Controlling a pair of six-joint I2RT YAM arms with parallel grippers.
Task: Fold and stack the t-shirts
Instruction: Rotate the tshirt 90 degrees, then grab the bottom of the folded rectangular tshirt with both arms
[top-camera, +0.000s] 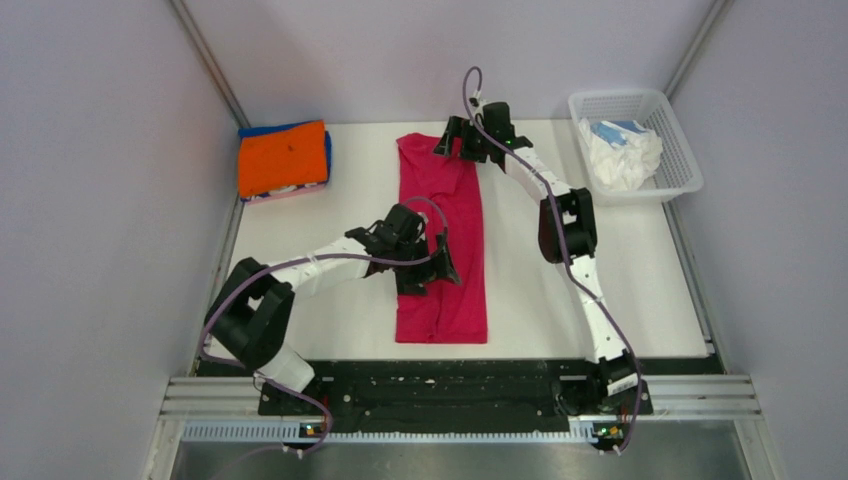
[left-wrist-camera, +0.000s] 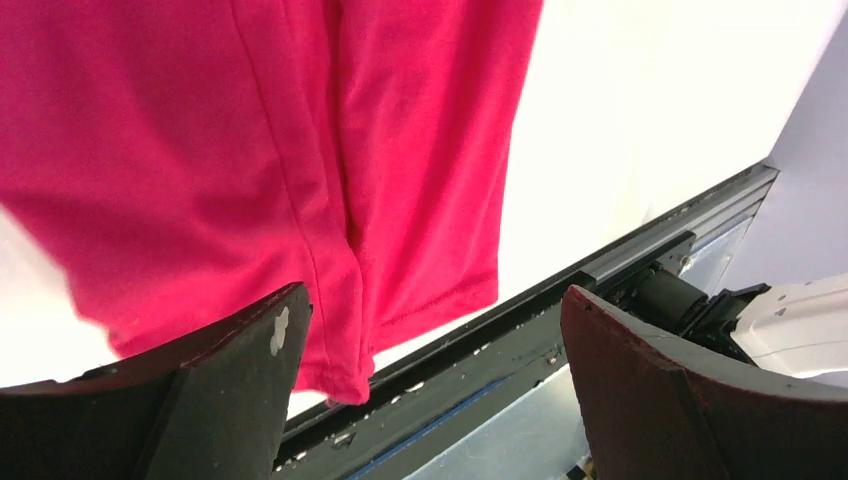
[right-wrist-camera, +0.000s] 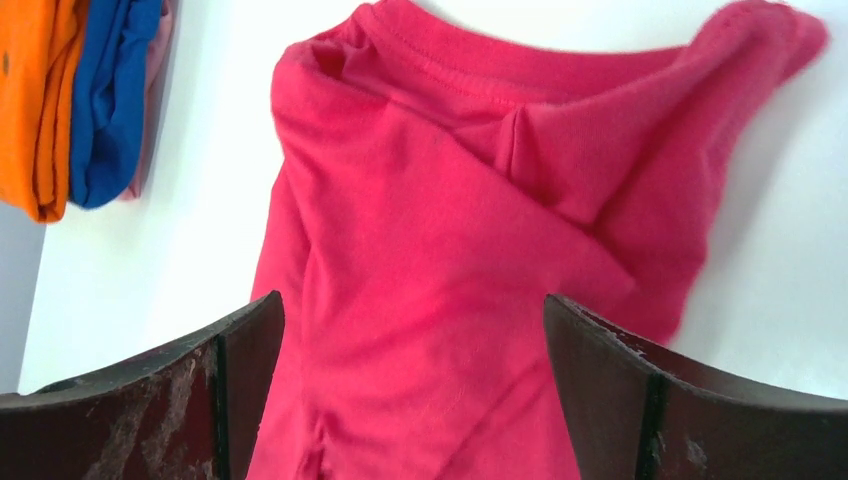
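Observation:
The crimson-pink t-shirt (top-camera: 462, 300) lies as a long narrow strip down the middle of the table, collar at the far end and sleeves folded in. My left gripper (top-camera: 430, 272) is open and empty just above the strip's left-middle part; its wrist view shows the shirt (left-wrist-camera: 300, 130) and its hem near the table's front edge, between spread jaws (left-wrist-camera: 430, 380). My right gripper (top-camera: 460, 148) is open and empty above the collar end, and its wrist view shows the shirt (right-wrist-camera: 450, 230) lying under the jaws (right-wrist-camera: 415, 390). A folded orange t-shirt (top-camera: 283, 158) tops a stack on a blue t-shirt (right-wrist-camera: 115, 90) at the back left.
A white mesh basket (top-camera: 620, 97) stands at the back right, holding a crumpled white shirt (top-camera: 625, 160) and a pale blue one (top-camera: 615, 130). The black front rail (left-wrist-camera: 560, 300) runs along the table's near edge. Grey walls close in the left and right sides.

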